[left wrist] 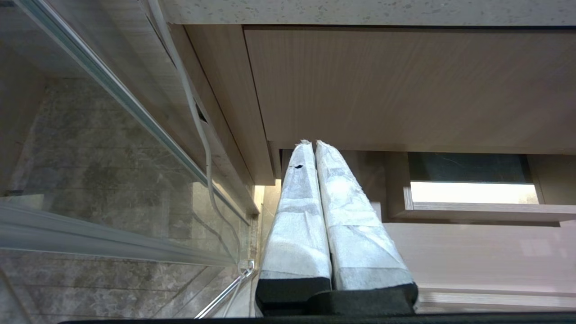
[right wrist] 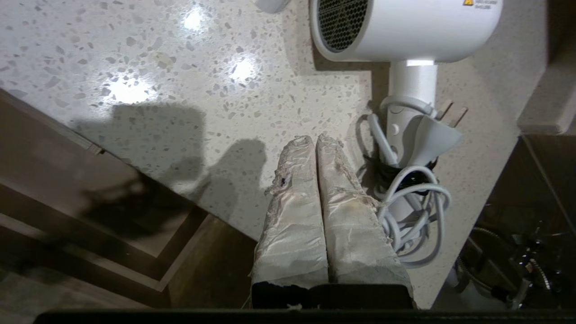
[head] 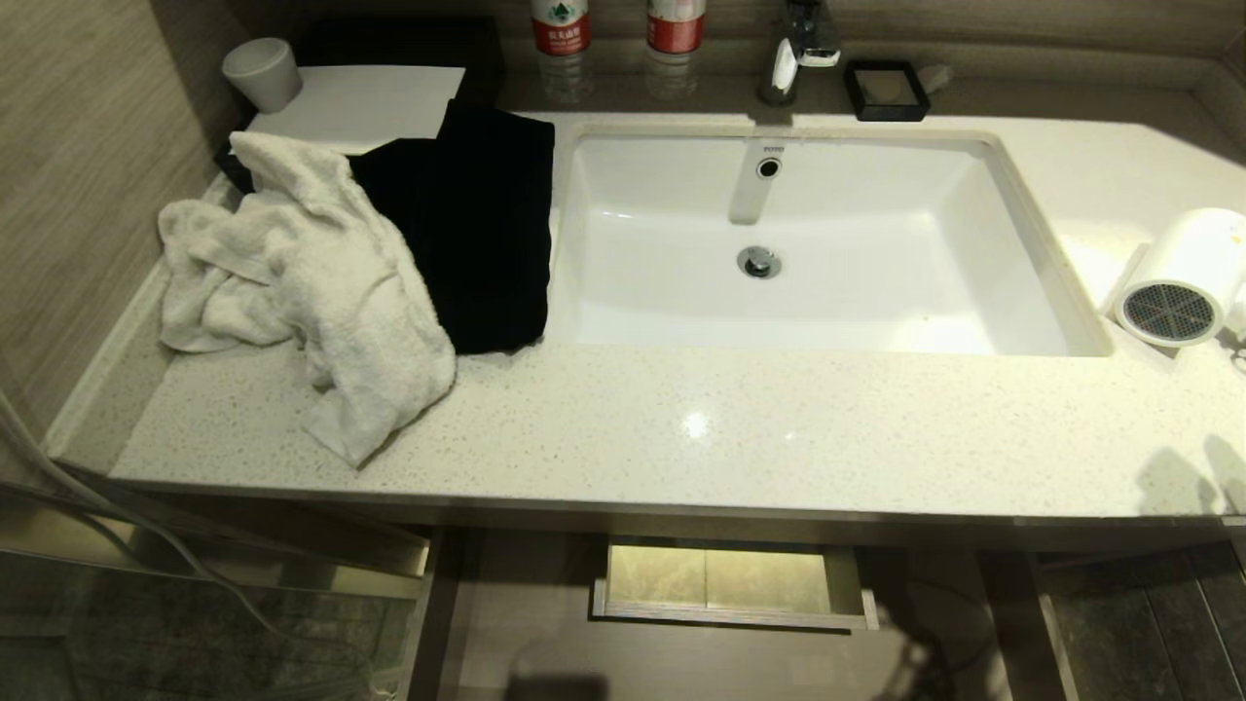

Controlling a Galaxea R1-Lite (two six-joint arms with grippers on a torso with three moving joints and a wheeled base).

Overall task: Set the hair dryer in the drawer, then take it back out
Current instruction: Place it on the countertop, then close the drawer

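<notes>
Nearest the robot, below the counter's front edge, the drawer (head: 732,584) stands pulled partly out, its light interior showing. The left gripper (left wrist: 313,145) hangs low before the cabinet front, its wrapped fingers (left wrist: 297,211) pressed together on nothing. Above, the speckled countertop (head: 681,428) carries the hair dryer (head: 1183,277) at its far right, lying with the dark grille turned toward the sink (head: 827,243). The right gripper (right wrist: 315,139) hovers over the counter's front just beside the dryer's handle and coiled cord (right wrist: 414,211), fingers together, holding nothing. Farther left lie a white towel (head: 292,292) and a black cloth (head: 477,224).
</notes>
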